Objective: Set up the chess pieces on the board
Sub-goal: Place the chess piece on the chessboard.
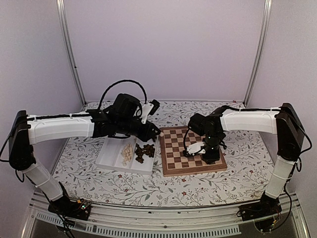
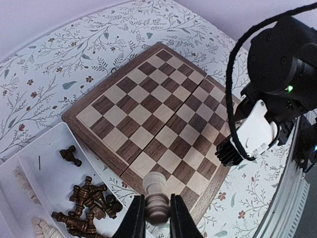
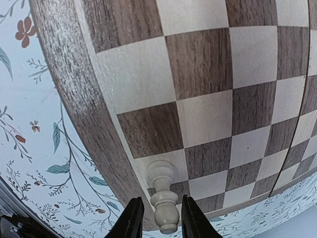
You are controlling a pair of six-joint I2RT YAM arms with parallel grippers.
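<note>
The right gripper (image 3: 161, 200) straddles a cream piece (image 3: 162, 191) on the board (image 3: 198, 64); the left gripper (image 2: 156, 198) carries another.

The cream piece stands on a light square in the board's outermost row, close to 1 corner. The 2 right fingers are slightly parted, with a sliver of gap on each side, so they seem to have no hold on it. The left gripper is clamped on a second cream piece (image 2: 155, 183), held in the air above the board's edge nearest the white tray (image 2: 54, 163). The other chess pieces lie in that tray, dark brown ones (image 2: 91, 198) heaped in 1 compartment and cream ones (image 1: 128, 154) in the other. These turned figures look light, rigid and smooth, and their small feet should make them easy to topple. They are best pinched at the stem under the head.
</note>
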